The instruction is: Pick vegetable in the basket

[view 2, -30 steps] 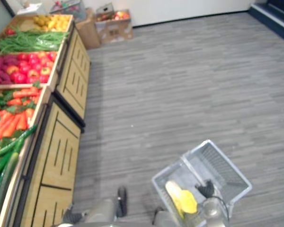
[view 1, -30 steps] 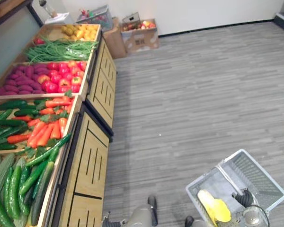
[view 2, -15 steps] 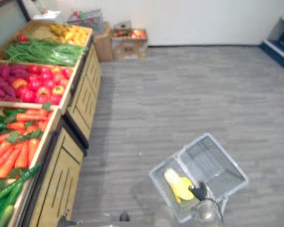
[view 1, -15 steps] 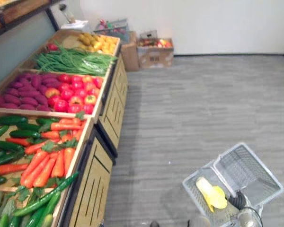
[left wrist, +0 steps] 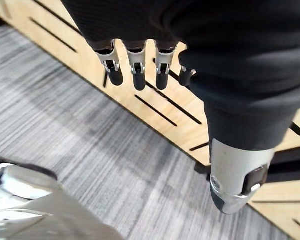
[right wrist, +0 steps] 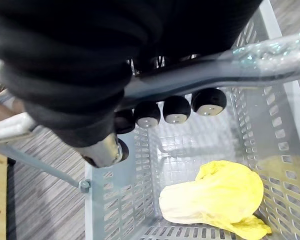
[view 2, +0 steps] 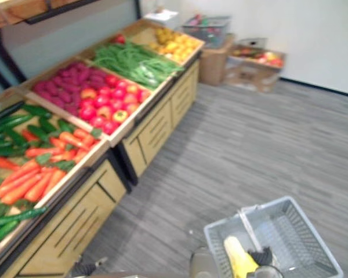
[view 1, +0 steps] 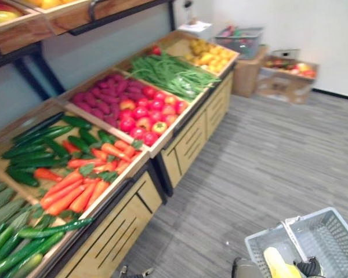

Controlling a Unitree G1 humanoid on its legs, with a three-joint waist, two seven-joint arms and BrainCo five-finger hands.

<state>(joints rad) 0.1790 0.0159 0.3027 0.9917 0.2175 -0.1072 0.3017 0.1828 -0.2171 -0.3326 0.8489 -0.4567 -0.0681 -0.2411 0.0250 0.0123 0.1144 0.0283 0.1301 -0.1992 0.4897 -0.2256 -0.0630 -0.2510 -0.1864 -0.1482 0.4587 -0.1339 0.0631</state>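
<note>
A grey plastic basket [view 1: 267, 233] hangs at the lower right over the floor, with a pale yellow leafy vegetable [right wrist: 215, 192] lying in its bottom [view 2: 238, 258]. My right hand [right wrist: 175, 110] is shut on the basket's handle [right wrist: 230, 67], its fingers curled round the bar. The left hand [left wrist: 135, 70] hangs low beside the wooden stand's slatted front [left wrist: 180, 110], its fingers straight and holding nothing. On the stand to the left lie carrots [view 1: 75, 185], cucumbers [view 1: 40, 145] and green beans [view 1: 168, 72].
The stand also holds red round produce [view 1: 142, 113], purple tubers [view 1: 101, 98] and yellow fruit [view 1: 206, 52]. Cardboard boxes [view 1: 284, 75] stand by the far wall. A shelf [view 1: 23, 23] runs above the stand. Grey floor stretches out to the right.
The camera has swung left and up, so the stand takes up more of the picture. The basket stays in my right hand with the yellow vegetable inside.
</note>
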